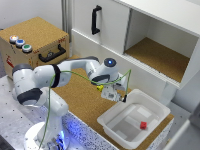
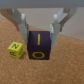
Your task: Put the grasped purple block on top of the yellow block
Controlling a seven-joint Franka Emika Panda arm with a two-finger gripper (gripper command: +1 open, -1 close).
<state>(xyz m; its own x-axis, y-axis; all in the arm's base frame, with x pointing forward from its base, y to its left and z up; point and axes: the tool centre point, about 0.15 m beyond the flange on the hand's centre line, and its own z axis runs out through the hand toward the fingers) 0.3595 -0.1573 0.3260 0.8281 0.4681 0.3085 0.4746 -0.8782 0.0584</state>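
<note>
In the wrist view the purple block, a dark cube with yellow marks on its faces, sits between my two fingers. My gripper is shut on its sides. The yellow block is a tiny bright cube lying on the cork surface right beside the purple block, with a narrow gap between them. Whether the purple block rests on the cork or hangs just above it I cannot tell. In the exterior view my gripper hangs low over the cork, close to the white tray's near corner; the small yellow block can be made out beside the gripper.
A white tray stands at the exterior view's right with a small red cube in it. A white cabinet with an open compartment rises behind. A cork-topped box with buttons stands at the back left.
</note>
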